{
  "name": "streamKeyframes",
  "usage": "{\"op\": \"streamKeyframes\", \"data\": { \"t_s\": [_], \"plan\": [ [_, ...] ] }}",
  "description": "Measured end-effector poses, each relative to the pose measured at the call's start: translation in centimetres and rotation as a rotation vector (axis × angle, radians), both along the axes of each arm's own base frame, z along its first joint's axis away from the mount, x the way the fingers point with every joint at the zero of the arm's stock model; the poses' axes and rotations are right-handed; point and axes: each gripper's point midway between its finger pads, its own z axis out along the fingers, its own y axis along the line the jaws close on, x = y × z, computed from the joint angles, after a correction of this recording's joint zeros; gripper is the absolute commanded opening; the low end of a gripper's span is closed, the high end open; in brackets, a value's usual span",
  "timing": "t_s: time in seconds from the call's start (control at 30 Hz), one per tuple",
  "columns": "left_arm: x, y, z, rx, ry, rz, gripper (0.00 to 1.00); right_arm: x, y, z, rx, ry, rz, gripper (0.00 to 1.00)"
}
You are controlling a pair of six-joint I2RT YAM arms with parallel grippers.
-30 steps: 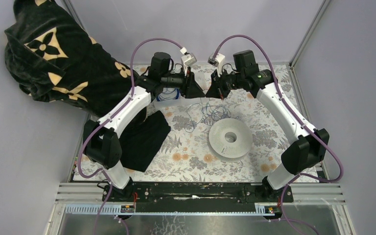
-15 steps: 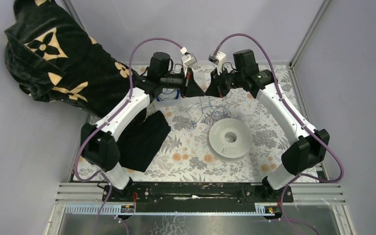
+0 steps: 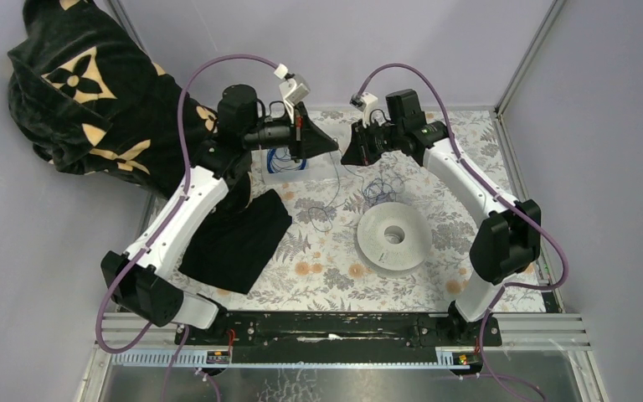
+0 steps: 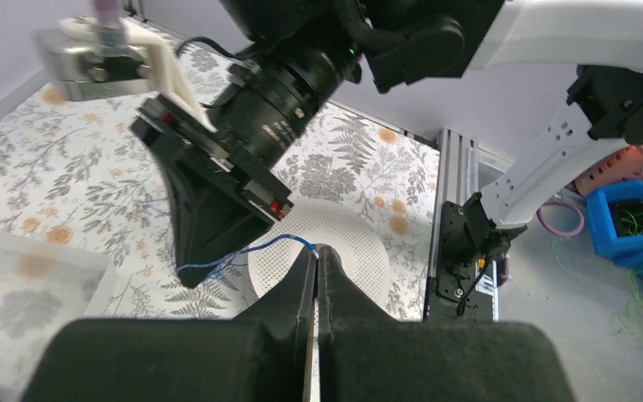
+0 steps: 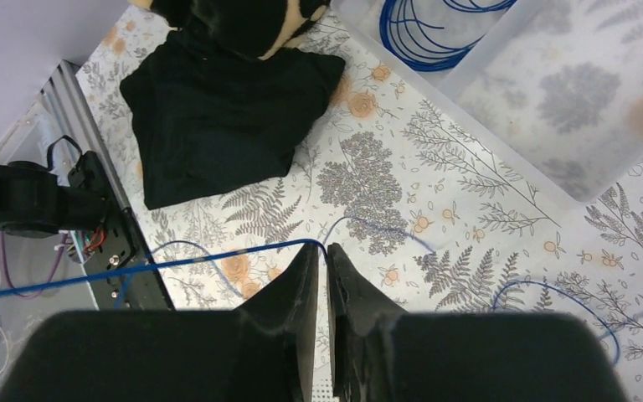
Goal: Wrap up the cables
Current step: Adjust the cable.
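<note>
Top external view: both arms reach past the far side of the white reel (image 3: 393,237), their grippers nearly tip to tip above the floral table cover (image 3: 326,276).
Left gripper (image 4: 316,249): fingers pressed together, pinching a thin blue cable (image 4: 234,260) at the very tips; the strand sags away toward the right arm's gripper.
Right gripper (image 5: 325,247): fingers stand a narrow slit apart; a blue strand crosses the tips, and whether it is gripped cannot be told.
Loose cables (image 3: 377,191): a tangle of fine blue loops on the cover just beyond the reel, below both grippers.
Coiled cable (image 5: 423,42): brighter blue rings inside a clear tray (image 5: 502,142), beyond and left of the reel.
Black cloth (image 3: 234,239): folded flat, left of the reel.
Patterned garment (image 3: 92,92): heaped far left of the reel, beside the left arm.
</note>
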Motion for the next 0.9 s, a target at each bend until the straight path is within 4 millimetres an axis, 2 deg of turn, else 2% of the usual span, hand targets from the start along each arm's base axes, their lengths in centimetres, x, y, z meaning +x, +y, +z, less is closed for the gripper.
{"op": "streamKeyframes", "data": {
  "t_s": [0.17,0.3,0.4,0.53,0.67,0.9],
  "plan": [
    [1.5,2.3,1.2,-0.015,0.005,0.079,0.00,1.0,-0.7,-1.5,-0.052,-0.037,-0.039,0.12],
    [2.0,4.4,4.0,-0.044,-0.034,0.136,0.00,1.3,-1.4,-3.1,-0.098,-0.057,-0.055,0.14],
    [1.1,5.3,6.6,-0.074,-0.077,0.153,0.00,1.2,-1.7,-4.1,-0.115,-0.058,-0.050,0.25],
    [-0.7,5.6,9.0,-0.104,-0.120,0.140,0.00,0.9,-1.7,-4.9,-0.121,-0.072,-0.023,0.47],
    [-0.9,5.9,9.3,-0.110,-0.118,0.146,0.00,0.3,-1.5,-5.5,-0.105,-0.081,0.017,0.58],
    [-0.7,5.8,9.3,-0.117,-0.086,0.148,0.00,-2.9,0.0,-6.0,0.018,-0.020,0.131,0.66]
  ]
}}
